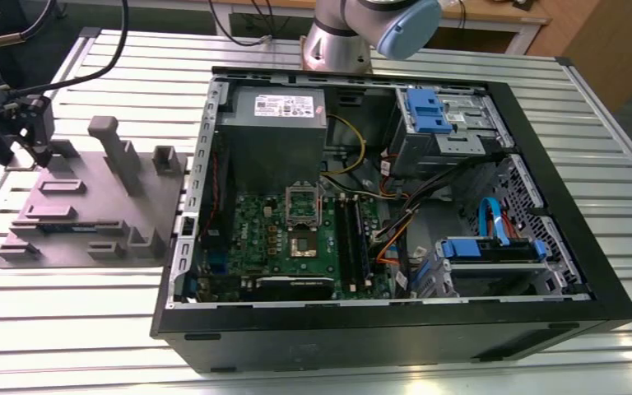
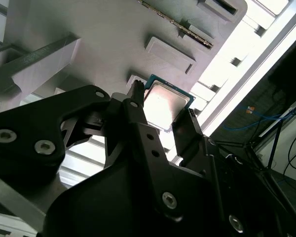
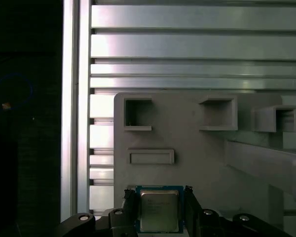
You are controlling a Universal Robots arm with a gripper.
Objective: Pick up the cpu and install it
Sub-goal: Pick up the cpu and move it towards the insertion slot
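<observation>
The cpu (image 3: 159,212), a small square chip with a silver top and a teal edge, is held in my gripper above the table, by the edge of the grey parts fixture (image 3: 202,158). My gripper (image 3: 159,197) straddles it, one black finger against each side of the chip with no gap showing. In the second wrist view the cpu (image 2: 166,102) again sits between the two fingertips (image 2: 136,94). In the exterior view the gripper (image 1: 33,152) hangs low over the fixture (image 1: 85,206) at the exterior view's left. The empty socket (image 1: 303,239) on the green motherboard (image 1: 261,239) lies inside the open computer case (image 1: 579,271).
The fixture carries raised posts (image 1: 108,140) and blocks near the gripper. Inside the case are a grey power-supply box (image 1: 277,111), blue drive brackets (image 1: 426,111), black memory slots (image 1: 351,234) and loose cables (image 1: 404,222). The ribbed metal table (image 1: 63,337) surrounds everything.
</observation>
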